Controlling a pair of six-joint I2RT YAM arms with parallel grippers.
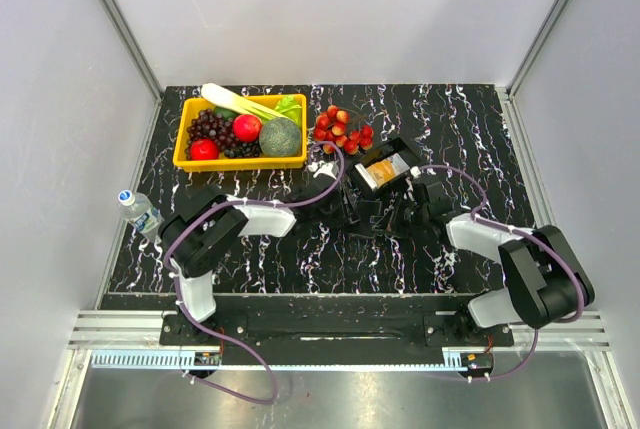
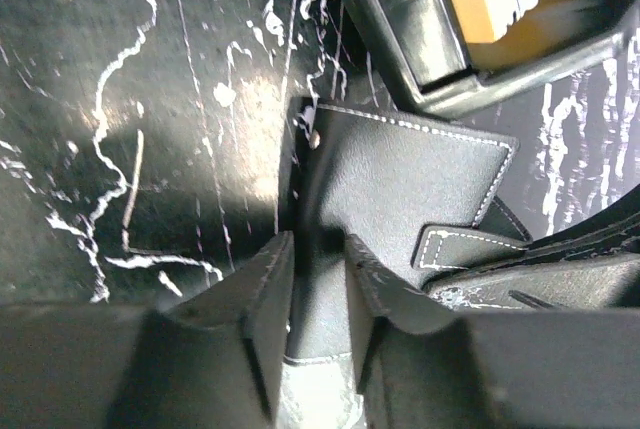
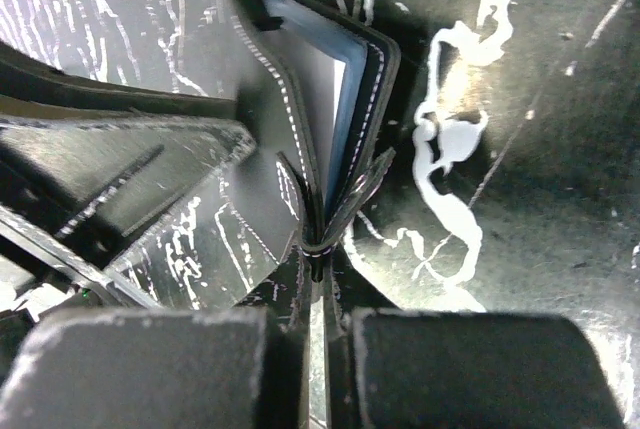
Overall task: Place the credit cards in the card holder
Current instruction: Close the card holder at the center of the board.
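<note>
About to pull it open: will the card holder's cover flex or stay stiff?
Probably semi-stiff: the card holder looks like stitched leather, its panel flat. The thin edge bows at the right pincer, so expect flex. Grained surface likely resists slipping.

No readable txt/labels in any view; bottle (image 1: 140, 211) label maybe printed, too small to read.

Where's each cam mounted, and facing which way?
Top external: high behind the robot, looking down on the table; left arm, right arm show whole.
Left wrist: on the left arm, looking past the left gripper at the card holder and tray.
Right wrist: on the right arm, looking past the right gripper at the card holder's edge.
Shared: both wrist views show the card holder.
</note>
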